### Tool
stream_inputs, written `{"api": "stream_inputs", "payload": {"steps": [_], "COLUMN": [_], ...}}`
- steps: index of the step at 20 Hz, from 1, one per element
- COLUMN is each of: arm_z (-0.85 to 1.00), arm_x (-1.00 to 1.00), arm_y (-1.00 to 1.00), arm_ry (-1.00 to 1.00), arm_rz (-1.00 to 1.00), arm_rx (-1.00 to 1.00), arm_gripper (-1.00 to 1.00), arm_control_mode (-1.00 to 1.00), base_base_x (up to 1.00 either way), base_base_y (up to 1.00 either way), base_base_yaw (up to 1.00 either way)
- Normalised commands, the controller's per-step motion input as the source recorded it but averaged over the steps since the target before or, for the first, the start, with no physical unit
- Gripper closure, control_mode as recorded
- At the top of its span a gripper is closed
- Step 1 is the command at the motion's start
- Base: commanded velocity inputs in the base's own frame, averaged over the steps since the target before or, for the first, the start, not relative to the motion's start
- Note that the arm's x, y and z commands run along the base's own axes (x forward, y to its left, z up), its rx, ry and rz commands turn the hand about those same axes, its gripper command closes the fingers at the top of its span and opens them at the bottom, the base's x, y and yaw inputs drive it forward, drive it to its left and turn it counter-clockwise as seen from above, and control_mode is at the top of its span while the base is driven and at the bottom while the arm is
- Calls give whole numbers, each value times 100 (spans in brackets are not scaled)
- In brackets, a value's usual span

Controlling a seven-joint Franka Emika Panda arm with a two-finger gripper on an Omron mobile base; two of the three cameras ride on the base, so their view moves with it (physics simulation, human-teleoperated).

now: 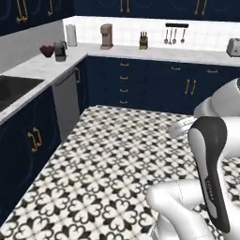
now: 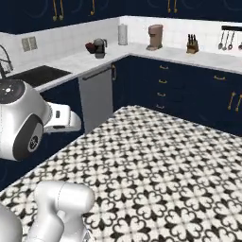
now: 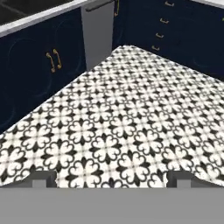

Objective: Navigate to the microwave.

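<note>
The microwave is out of view. In the hand view my gripper (image 3: 112, 179) hangs over the black-and-white patterned floor (image 3: 122, 113). Its two fingertips (image 3: 43, 178) stand far apart at the bottom of that view, open, with nothing between them. My white arm is folded low in front of the base, and the hand (image 1: 180, 126) points toward the corner of dark blue cabinets (image 1: 154, 84).
An L-shaped white counter (image 1: 140, 50) wraps the corner. On it are a coffee machine (image 1: 106, 36), a knife block (image 1: 143, 41), a paper towel roll (image 1: 71, 35) and a toaster (image 1: 233, 47). A sink (image 1: 14, 89) and a grey dishwasher (image 1: 65, 103) lie on the left. Open floor lies ahead.
</note>
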Motion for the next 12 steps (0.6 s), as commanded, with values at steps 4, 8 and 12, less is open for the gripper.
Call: {"api": "stream_inputs", "payload": {"steps": [4,8,12], "arm_z": [0,0,0], "arm_x": [0,0,0], "arm_y": [0,0,0], "arm_ry": [0,0,0], "arm_rz": [0,0,0], "arm_rx": [0,0,0], "arm_gripper": [-100,-100,-100], "arm_control_mode": [100,100,100], "base_base_x": [0,0,8], "base_base_y": [-4,-26,-37], "base_base_yaw": [-97,-91,-82]}}
